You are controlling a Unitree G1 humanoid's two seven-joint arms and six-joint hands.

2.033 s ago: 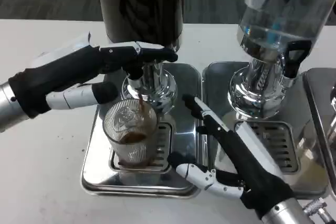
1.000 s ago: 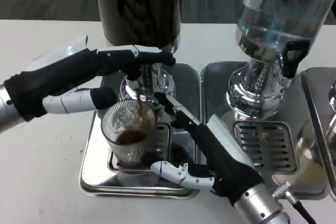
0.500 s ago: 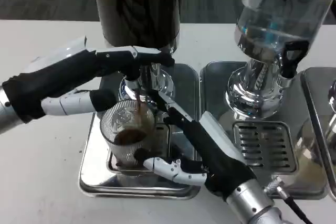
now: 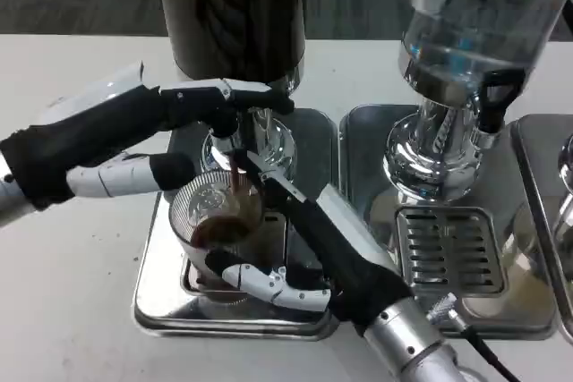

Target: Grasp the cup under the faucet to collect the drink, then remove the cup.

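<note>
While the left hand [image 4: 134, 127] presses the faucet [image 4: 240, 131] above the cup [image 4: 218, 230], the right hand [image 4: 309, 248], fingers flanking the cup but not visibly clenched, should close gently, keeping it level.

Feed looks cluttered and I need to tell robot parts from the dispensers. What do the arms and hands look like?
Both forearms are silver metal cylinders. The left hand and right hand are mostly black with white plates on their backs; fingers mix white and black segments. A thin black cable runs beside the right wrist.
</note>
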